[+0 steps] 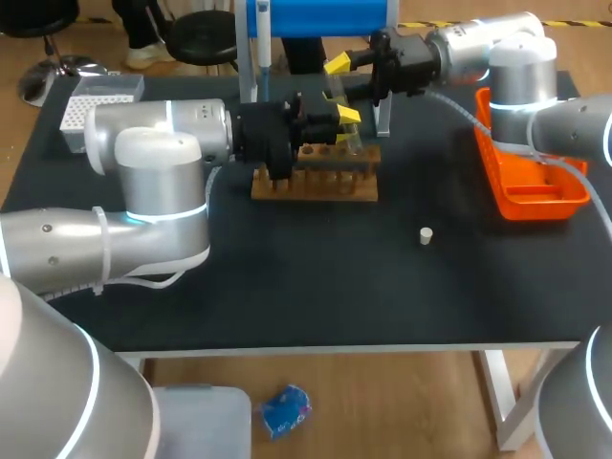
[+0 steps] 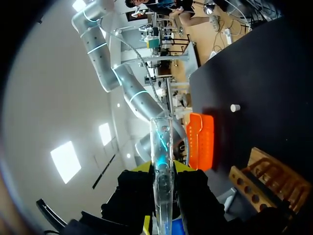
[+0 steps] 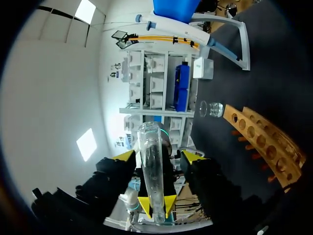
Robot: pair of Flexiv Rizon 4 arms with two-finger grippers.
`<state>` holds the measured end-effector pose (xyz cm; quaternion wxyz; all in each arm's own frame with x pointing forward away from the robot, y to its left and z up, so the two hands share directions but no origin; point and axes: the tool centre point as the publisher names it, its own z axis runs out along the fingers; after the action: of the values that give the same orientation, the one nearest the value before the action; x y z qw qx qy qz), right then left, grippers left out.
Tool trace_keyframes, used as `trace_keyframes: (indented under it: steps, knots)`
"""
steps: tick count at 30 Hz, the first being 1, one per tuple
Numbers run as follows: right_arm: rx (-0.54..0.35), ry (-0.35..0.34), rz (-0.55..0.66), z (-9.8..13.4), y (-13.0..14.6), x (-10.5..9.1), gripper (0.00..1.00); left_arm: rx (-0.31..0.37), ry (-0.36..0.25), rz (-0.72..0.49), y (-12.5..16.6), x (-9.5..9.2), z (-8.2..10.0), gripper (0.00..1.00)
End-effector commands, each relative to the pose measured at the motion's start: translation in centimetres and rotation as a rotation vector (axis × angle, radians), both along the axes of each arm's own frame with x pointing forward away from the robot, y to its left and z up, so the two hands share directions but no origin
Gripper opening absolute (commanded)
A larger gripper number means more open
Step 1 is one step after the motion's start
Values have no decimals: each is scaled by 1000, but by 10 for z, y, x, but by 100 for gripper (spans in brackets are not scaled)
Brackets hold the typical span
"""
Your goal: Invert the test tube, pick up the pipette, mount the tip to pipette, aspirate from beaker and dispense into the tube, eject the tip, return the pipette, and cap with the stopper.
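Left arm (image 1: 153, 182), the largest body in the head view, is seen entering from the left, and the right arm (image 1: 516, 57) from the right, over the black table (image 1: 287, 287). Both grippers are brought together above the table's far half. A wooden tube rack (image 1: 316, 182) is placed close beside the left gripper (image 2: 162, 167). An orange tray (image 1: 512, 206) is seen ahead of that gripper, well apart. A blue stand (image 1: 325, 14) is set ahead of the right gripper (image 3: 159, 156), with the pipette (image 3: 171, 22) hung on it. A tip box (image 1: 96, 103) is located behind the left gripper, near the arm. The glass test tube (image 3: 149, 147) is clamped between the left gripper's fingers, touched from both sides. The right gripper's fingers are spread wide on either side of the tube and kept clear of it. A beaker (image 3: 211, 108) is placed ahead of the right gripper, past the rack's end. A stopper (image 1: 426, 235) is seen on the table, ahead of the left gripper, well apart.
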<state>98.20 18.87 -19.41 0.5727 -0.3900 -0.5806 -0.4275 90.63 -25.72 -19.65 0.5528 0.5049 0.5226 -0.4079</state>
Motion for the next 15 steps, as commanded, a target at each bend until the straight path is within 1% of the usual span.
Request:
trace_keyframes:
  steps: [1, 4, 6, 8, 10, 12, 13, 15]
  knots:
    - [0, -1, 6, -1, 0, 2, 100, 1, -1, -6, 1, 1, 0, 0]
    - [0, -1, 6, -1, 0, 2, 100, 1, -1, -6, 1, 1, 0, 0]
    - [-19, -145, -9, 9, -9, 1, 100, 1, -1, -6, 1, 1, 0, 0]
    - [-16, -255, -35, 18, -24, 2, 100, 1, -1, -6, 1, 1, 0, 0]
    - [-12, -317, -53, 23, -35, 3, 100, 1, -1, -6, 1, 1, 0, 0]
    - [-11, -402, -74, 27, -49, 4, 100, 1, -1, -6, 1, 1, 0, 0]
    - [-7, -451, -80, 28, -54, 3, 100, 1, -1, -6, 1, 1, 0, 0]
    - [-24, -590, -73, 30, -64, -1, 100, 1, -1, -6, 1, 1, 0, 0]
